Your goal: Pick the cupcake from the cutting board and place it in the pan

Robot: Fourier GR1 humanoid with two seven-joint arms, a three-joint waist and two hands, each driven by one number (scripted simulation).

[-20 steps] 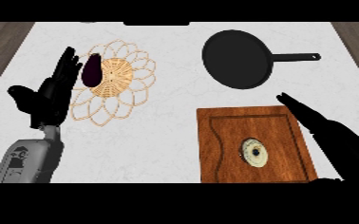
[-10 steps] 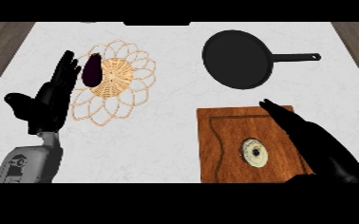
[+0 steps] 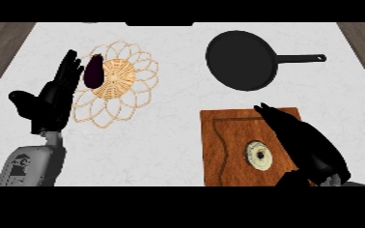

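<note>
Atop counter's cutting board [image 3: 222,140], cupcake [image 3: 259,155] lies seemingly just beside right hand [image 3: 306,142] fingers [image 3: 274,116].

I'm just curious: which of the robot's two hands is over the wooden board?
The right hand, fingers straight, is over the cutting board beside the cupcake. The left hand rests open by the woven mat.

A kitchen, seen from above. A pale marble-patterned bench [image 3: 185,77] carries cooking things: a black pan [image 3: 241,66] with a long handle, a wooden cutting board [image 3: 228,147] holding a cupcake [image 3: 259,155], and a woven wicker trivet [image 3: 114,89] with an eggplant [image 3: 93,71].
</note>
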